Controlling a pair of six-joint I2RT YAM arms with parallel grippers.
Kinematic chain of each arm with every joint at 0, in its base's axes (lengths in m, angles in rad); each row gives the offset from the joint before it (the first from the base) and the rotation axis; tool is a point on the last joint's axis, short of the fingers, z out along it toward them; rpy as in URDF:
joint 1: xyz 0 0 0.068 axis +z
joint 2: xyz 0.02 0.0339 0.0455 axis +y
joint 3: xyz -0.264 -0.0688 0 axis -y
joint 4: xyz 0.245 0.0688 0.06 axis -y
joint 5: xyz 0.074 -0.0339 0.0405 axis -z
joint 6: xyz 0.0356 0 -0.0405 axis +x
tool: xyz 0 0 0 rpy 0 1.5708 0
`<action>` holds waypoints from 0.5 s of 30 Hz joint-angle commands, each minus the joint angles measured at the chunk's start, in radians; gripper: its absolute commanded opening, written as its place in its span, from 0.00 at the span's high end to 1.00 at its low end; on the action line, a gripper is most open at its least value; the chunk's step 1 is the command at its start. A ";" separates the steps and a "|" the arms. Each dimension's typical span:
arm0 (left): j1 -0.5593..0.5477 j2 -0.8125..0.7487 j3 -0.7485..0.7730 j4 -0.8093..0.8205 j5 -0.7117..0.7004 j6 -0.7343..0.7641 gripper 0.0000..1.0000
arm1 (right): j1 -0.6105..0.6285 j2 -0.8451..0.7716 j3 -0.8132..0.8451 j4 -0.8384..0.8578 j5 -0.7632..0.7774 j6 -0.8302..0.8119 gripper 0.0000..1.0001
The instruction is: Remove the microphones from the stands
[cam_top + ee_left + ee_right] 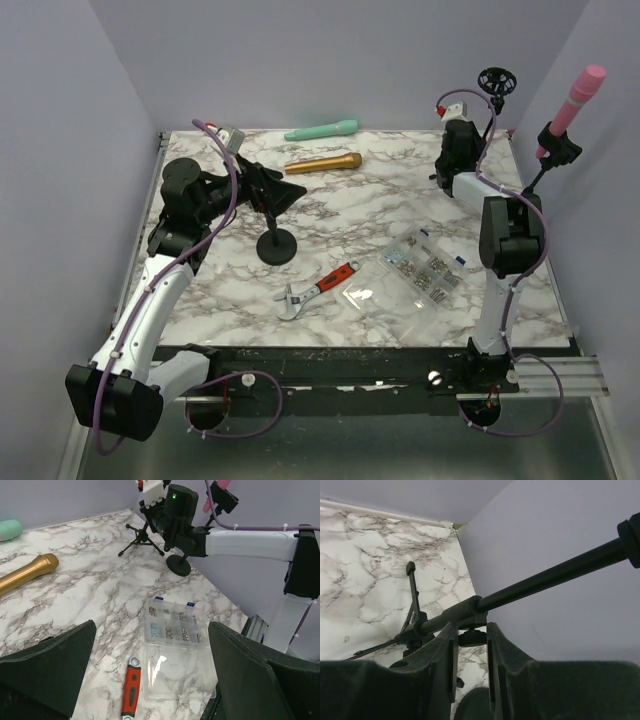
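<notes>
R gripper (471,630) clamps stand pole (545,577) at far right; L gripper (151,630) gapes wide, empty. Pink mic (578,98) looks light, rigid, slick. Best grabbed mid-barrel, just above clip (558,148).

**Cropped and Too Small to Read**

In the left wrist view, the left edge crops the mint microphone (10,529), the top the pink microphone (223,483), the bottom the wrench (131,692). The stand (545,577) runs off the right wrist view's right side. The organiser box's (425,270) parts are too small to tell.
</notes>
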 commanded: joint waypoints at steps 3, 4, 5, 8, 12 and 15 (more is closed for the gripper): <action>-0.011 0.001 0.012 0.011 0.008 0.000 0.01 | 0.023 0.067 -0.019 -0.075 0.036 -0.074 0.92; -0.011 0.001 0.012 0.009 0.006 0.002 0.01 | 0.026 0.062 -0.020 -0.076 0.029 -0.068 0.85; -0.011 0.001 0.014 0.009 0.005 0.003 0.02 | 0.029 0.056 -0.022 -0.076 0.025 -0.057 0.77; -0.011 0.002 0.015 0.007 0.008 0.002 0.01 | 0.037 0.015 -0.021 -0.100 -0.003 0.008 0.55; -0.011 -0.001 0.014 0.008 0.009 0.002 0.01 | 0.037 -0.048 -0.017 -0.161 -0.050 0.130 0.40; -0.011 -0.005 0.015 0.006 0.006 0.004 0.02 | 0.036 -0.091 -0.019 -0.200 -0.075 0.206 0.33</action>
